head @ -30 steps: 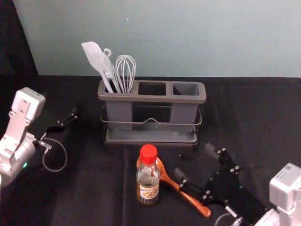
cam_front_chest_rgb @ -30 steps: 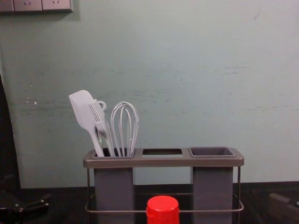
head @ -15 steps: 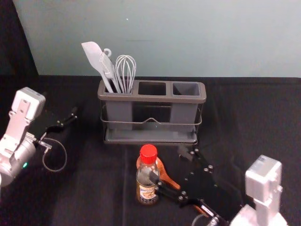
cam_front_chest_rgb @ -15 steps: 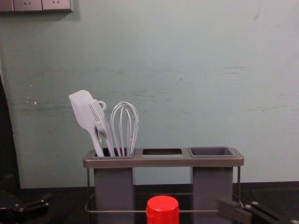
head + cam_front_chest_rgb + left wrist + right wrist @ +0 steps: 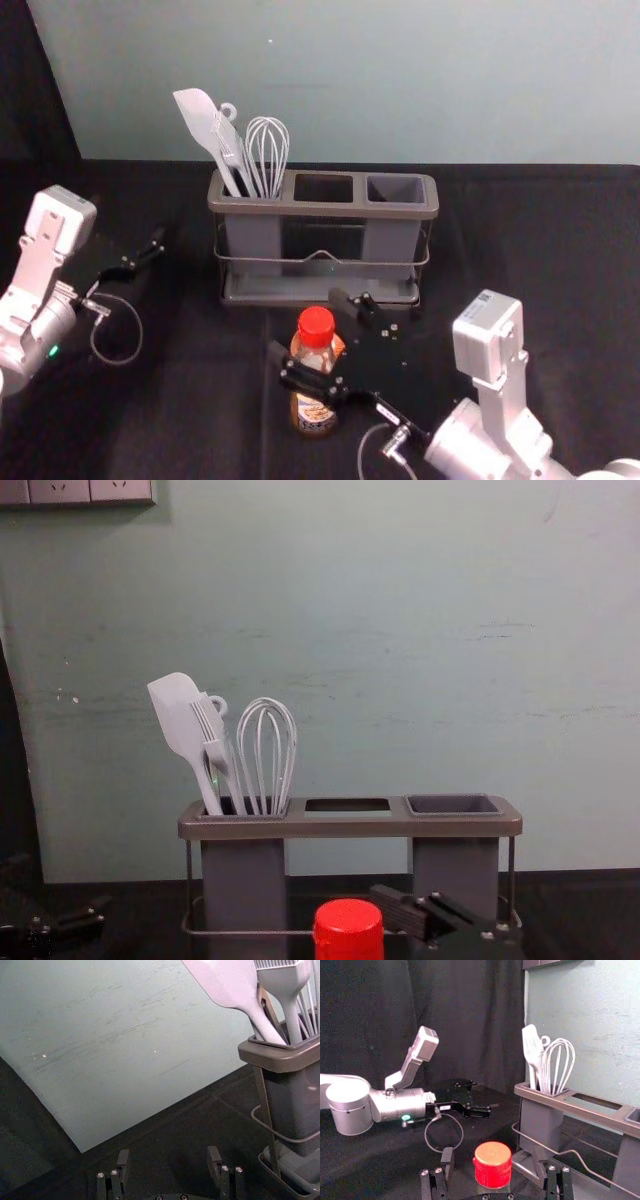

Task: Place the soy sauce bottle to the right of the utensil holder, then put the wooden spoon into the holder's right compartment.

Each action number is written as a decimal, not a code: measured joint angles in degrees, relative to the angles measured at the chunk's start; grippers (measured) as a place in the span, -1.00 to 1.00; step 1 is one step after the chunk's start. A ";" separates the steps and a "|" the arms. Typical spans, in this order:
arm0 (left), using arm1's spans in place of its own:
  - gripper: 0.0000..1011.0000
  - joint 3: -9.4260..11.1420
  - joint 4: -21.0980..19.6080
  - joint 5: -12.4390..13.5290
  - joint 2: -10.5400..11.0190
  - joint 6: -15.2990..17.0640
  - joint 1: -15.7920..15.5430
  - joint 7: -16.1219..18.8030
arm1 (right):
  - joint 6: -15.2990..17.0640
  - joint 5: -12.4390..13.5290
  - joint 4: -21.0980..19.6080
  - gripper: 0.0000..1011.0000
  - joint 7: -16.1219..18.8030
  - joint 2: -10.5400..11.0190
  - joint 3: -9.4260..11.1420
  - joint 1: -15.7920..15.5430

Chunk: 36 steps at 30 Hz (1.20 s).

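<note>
Right claw (image 5: 307, 325) stands open, black fingers around the upright glass bottle (image 5: 316, 414) with its round red cap, on the cloth-covered surface (image 5: 200, 400) before the smooth-rimmed holder (image 5: 325, 209). Behind the bottle lies the wooden spoon (image 5: 339, 346), rounded bowl partly hidden. Left claw (image 5: 132, 236), also open, is parked left of the holder.

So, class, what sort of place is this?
Probably a robotics lab or test station: the left robot arm and right robot arm reach over a black-covered table, and a dark curtain hangs beside it.
</note>
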 joint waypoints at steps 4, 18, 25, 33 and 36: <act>0.98 0.00 0.00 0.00 0.00 0.00 0.00 0.00 | 0.05 0.08 0.65 0.94 0.65 -0.96 0.21 0.23; 0.98 0.00 0.00 0.00 0.00 0.00 0.00 0.00 | 0.81 -1.43 -0.05 0.18 1.66 -2.48 1.35 -0.98; 0.98 0.00 0.00 0.00 0.00 0.00 0.00 0.00 | 1.17 -1.43 -0.50 -0.22 2.65 -3.06 2.35 -1.80; 0.98 0.00 0.00 0.00 0.00 0.00 0.00 0.00 | 1.12 0.49 -3.77 -0.22 4.32 -2.79 4.89 -3.85; 0.98 0.00 0.00 0.00 0.00 0.00 0.00 0.00 | 1.11 0.96 -5.05 -0.22 4.65 -2.35 5.92 -4.73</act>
